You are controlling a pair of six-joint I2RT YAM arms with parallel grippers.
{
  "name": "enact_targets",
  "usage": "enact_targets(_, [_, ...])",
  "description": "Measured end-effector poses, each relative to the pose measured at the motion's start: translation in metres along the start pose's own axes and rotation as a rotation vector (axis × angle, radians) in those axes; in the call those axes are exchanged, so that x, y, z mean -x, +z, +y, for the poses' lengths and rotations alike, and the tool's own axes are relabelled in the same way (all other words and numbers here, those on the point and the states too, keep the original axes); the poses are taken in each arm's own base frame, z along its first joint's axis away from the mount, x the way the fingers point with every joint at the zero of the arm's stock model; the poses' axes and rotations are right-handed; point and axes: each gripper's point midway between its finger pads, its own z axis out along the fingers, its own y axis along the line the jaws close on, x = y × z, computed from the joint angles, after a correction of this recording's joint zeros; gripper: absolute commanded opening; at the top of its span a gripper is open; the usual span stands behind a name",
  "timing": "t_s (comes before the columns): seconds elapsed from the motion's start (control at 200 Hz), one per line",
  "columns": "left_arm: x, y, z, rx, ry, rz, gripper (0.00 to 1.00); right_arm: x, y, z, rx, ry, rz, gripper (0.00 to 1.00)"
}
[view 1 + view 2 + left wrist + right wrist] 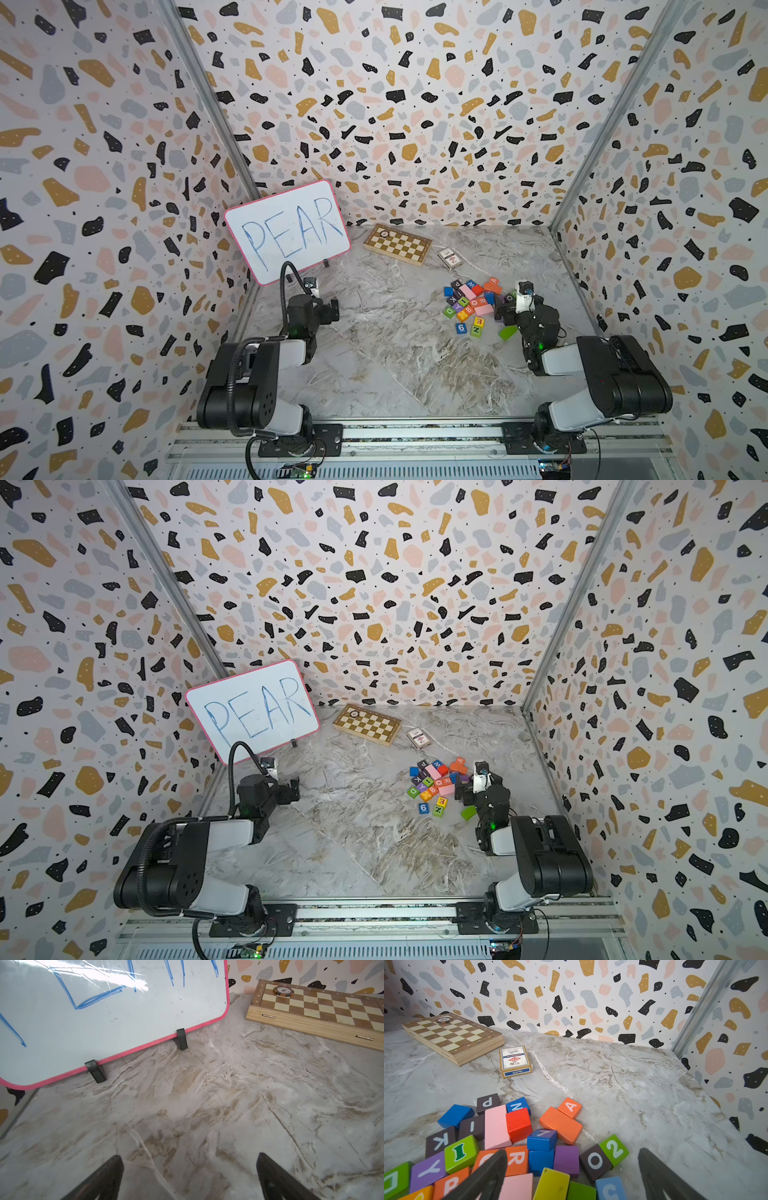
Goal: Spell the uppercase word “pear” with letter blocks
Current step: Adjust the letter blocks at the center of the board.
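The letter blocks lie in a jumbled heap right of the table's centre. At the heap's far side sit the dark P [488, 1103] [457, 284] and the orange A [570, 1107] [493, 281]. The orange-red R [517, 1159] [482, 300] is in the middle. The yellow E [478, 321] [441, 801] stands loose at the near edge. My right gripper [572, 1152] [500, 311] hangs open just above the heap's right side, holding nothing. My left gripper [189, 1156] [332, 309] is open over bare table at the left, far from the blocks.
A whiteboard reading PEAR [286, 232] leans at the back left on two black feet. A chessboard [397, 243] and a card deck [449, 257] lie at the back. A blue 6 cube [461, 328], pink oblongs [496, 1126] and a green block [508, 331] mix with the heap.
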Motion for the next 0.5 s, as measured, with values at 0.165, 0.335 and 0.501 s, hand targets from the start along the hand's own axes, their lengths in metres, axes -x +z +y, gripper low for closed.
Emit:
enact_targets(0.165, [0.0064,-0.0043,0.0002,0.001,0.0,-0.026,0.99,0.0001,0.0,-0.0001,0.0,0.0,0.0,0.99])
enact_targets(0.335, [0.0069,-0.0044,0.0002,0.001,0.0,-0.029,0.99,0.0003,0.0,-0.0001,0.0,0.0,-0.001,0.99])
enact_targets(0.501, [0.0073,-0.0044,0.0002,0.001,0.0,-0.03,0.99,0.0003,0.0,0.0006,0.001,-0.001,-0.001,0.99])
